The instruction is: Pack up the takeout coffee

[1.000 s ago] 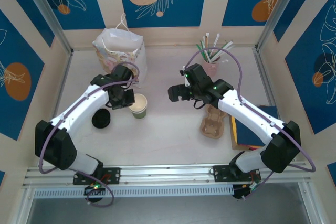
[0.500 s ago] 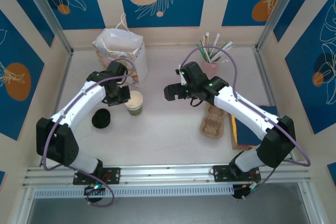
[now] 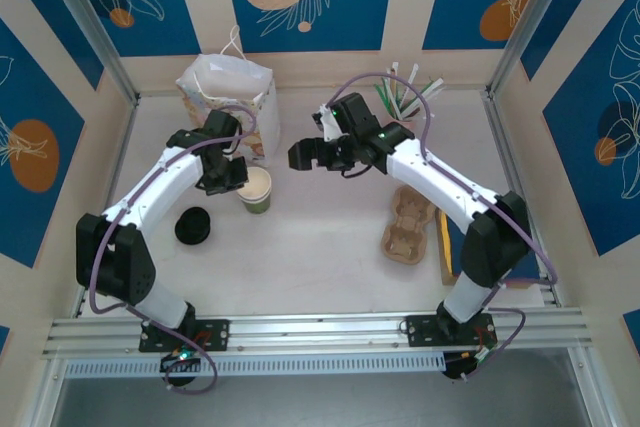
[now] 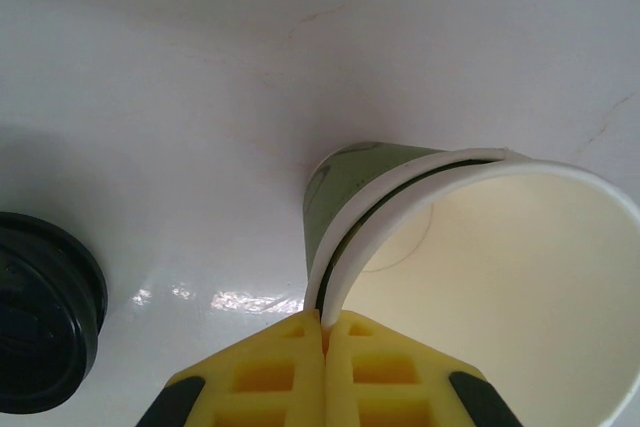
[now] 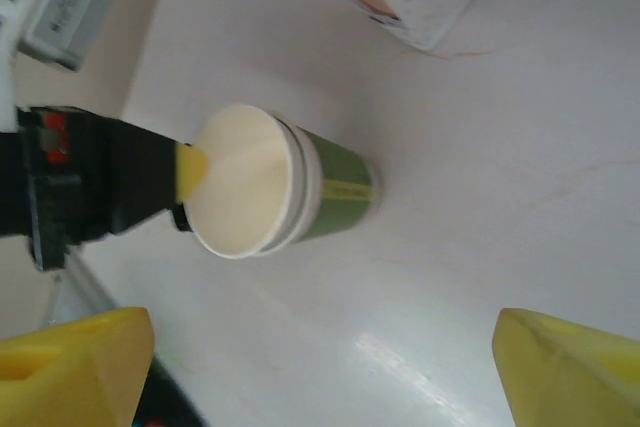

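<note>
Right jaws, open and empty, swung toward lidless cup [image 3: 256,190] pinched by left jaws.

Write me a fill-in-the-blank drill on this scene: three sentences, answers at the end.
1. The left gripper pinches the ___ of the green cup.
2. The jaws of the right gripper stand ___.
3. The green cup has no cover; a loose ___ lid lies on the table beside it.
Missing words: rim; open; black.
</note>
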Robot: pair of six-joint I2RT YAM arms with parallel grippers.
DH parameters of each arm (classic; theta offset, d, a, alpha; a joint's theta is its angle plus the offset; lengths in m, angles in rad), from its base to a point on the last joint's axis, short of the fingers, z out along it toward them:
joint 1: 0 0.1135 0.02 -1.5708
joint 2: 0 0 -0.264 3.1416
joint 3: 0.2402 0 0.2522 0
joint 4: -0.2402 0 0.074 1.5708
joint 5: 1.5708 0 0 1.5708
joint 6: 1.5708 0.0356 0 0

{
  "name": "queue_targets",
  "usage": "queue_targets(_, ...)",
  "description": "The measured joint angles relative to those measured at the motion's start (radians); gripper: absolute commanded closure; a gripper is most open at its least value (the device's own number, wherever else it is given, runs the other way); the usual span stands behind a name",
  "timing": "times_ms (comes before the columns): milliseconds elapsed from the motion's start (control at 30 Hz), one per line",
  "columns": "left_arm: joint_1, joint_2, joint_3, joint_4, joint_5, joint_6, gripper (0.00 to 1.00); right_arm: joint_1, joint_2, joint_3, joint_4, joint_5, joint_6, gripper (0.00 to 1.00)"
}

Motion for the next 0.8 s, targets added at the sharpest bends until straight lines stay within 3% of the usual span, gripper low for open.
queue_targets(333,0.000,0.000,0.000,0.000,0.032,0.001,1.00,-0.019,0.210,0.074,0.118,-0.264,0.257,0.36)
queue_targets(800,0.000,0.000,0.000,0.008,0.063,0.015,1.00,0.023,0.333,0.136,0.138,-0.359,0.383,0.39)
